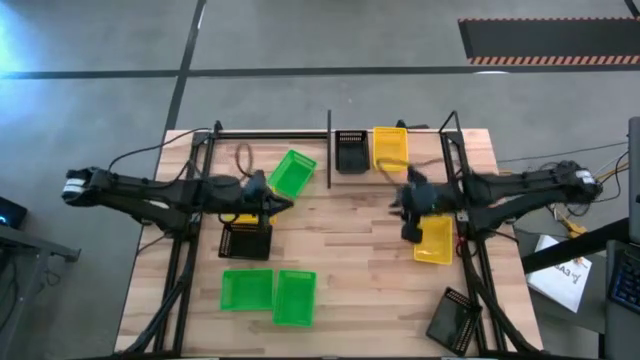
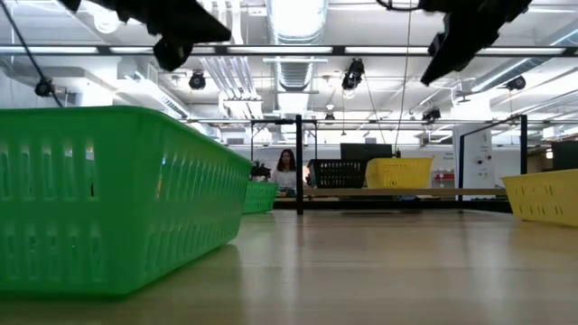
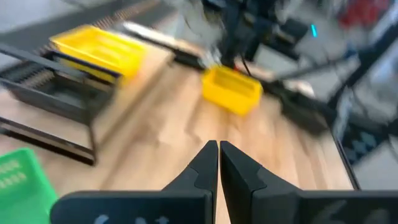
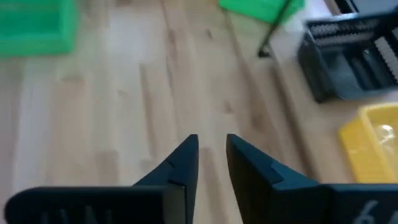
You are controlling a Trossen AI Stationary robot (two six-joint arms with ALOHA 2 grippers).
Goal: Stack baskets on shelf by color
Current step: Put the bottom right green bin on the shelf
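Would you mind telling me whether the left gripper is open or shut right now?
Shut. In its wrist view the left gripper shows both fingers pressed together with nothing between them, above the bare table.

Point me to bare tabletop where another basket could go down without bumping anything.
Widest bare patch: table centre, between the left hand, the right hand and the two bright green mesh baskets at the near edge. Also bare: near edge between those and the black mesh basket at the corner. Crowded: the pale wooden shelf and under both arms.
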